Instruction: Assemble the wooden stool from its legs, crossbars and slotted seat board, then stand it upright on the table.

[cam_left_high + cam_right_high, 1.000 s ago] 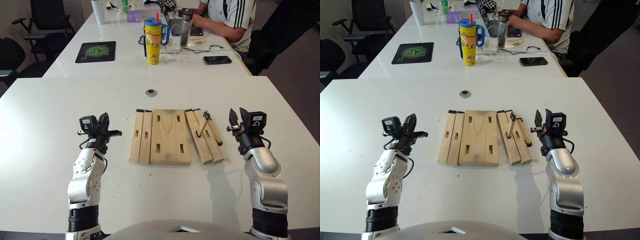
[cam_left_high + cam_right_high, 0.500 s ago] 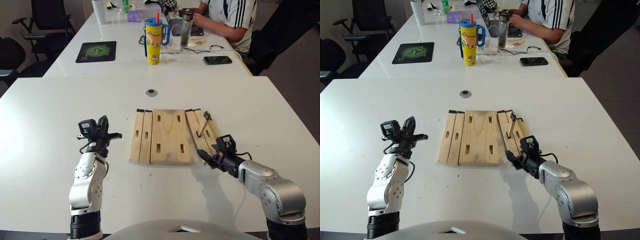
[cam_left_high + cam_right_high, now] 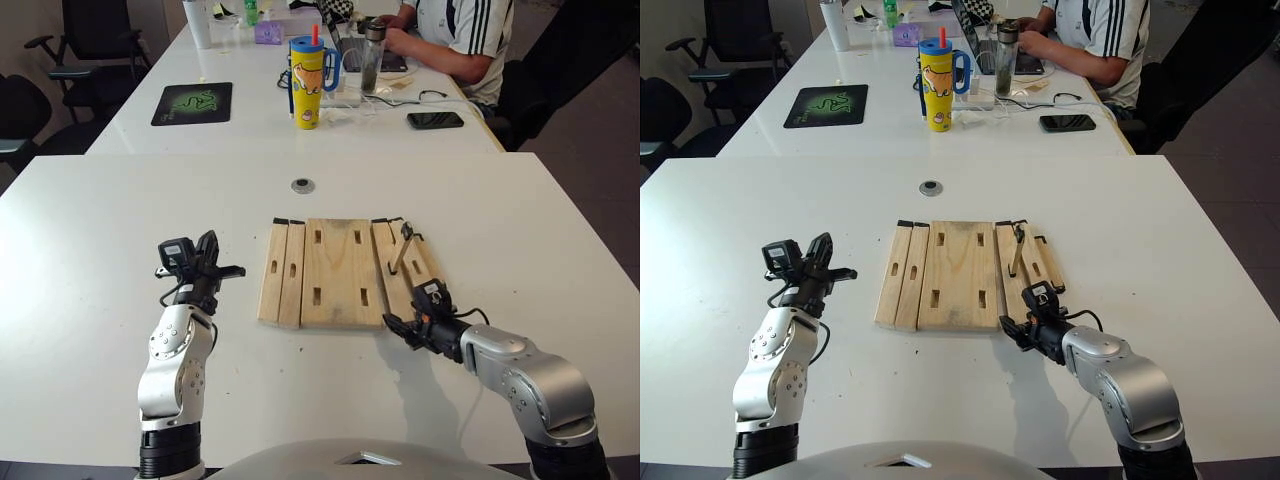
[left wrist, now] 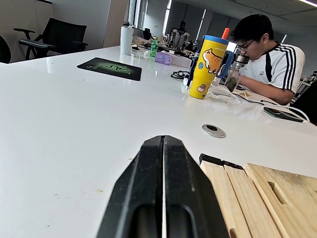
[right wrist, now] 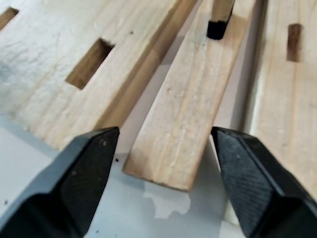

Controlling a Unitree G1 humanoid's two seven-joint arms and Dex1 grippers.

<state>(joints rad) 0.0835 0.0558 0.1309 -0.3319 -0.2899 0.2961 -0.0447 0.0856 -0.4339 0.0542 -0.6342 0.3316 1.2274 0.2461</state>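
Observation:
The slotted seat board [image 3: 330, 272] lies flat mid-table. Two slotted legs [image 3: 280, 272] lie along its left side, and more legs [image 3: 405, 275] lie along its right. A thin crossbar [image 3: 403, 248] stands up from one of the right legs. My right gripper [image 3: 400, 320] is low at the near end of the right legs, open. In the right wrist view its fingers [image 5: 74, 188] straddle the end of one leg [image 5: 183, 119] without touching it. My left gripper [image 3: 212, 262] is held above the table left of the wood, and its fingers [image 4: 163, 198] are shut on nothing.
A cable grommet [image 3: 302, 185] sits behind the wood. On the far table stand a yellow mug [image 3: 308, 82], a black mouse mat [image 3: 191, 103] and a phone [image 3: 434, 120], with a seated person behind. White tabletop lies open to both sides.
My right arm swung down from an upright pose at the right to the near end of the right legs, which shifted closer to the seat board. The left arm barely moved.

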